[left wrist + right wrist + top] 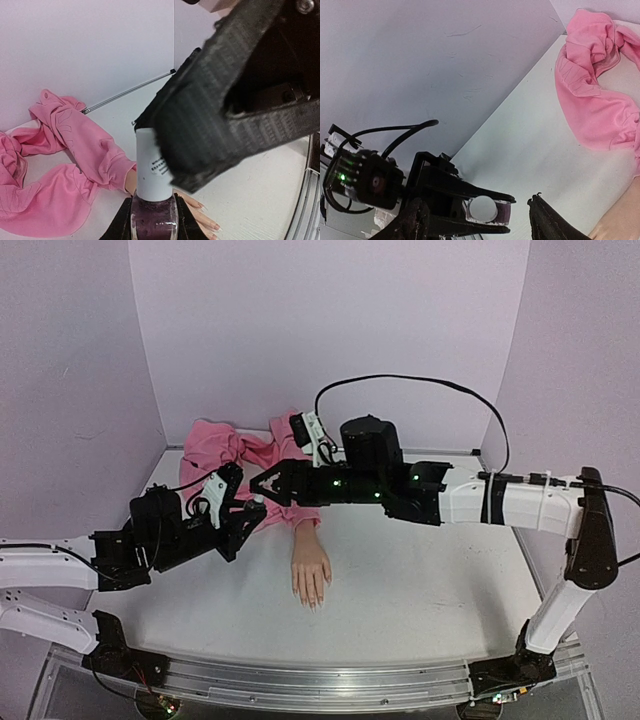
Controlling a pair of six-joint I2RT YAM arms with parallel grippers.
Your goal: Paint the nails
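My left gripper (pixel 154 226) is shut on a glass bottle of dark purple polish (pixel 154 217) and holds it upright with its white cap (pixel 150 165) on top. My right gripper (pixel 480 222) stands open over the cap (pixel 482 209), which is about midway between the two fingers. The beige mannequin hand (pixel 310 565) lies palm down on the table with its pink sleeve (pixel 290 512) behind it. Its nails (pixel 216 227) show skin-toned at the fingertips (pixel 313 600). In the top view both grippers meet left of the wrist (pixel 258 502).
A crumpled pink cloth (pixel 225 445) lies at the back left against the wall. The white table (pixel 420 590) ends in a metal rail (pixel 320 680) at the near edge. A black cable (pixel 420 385) arcs above the right arm.
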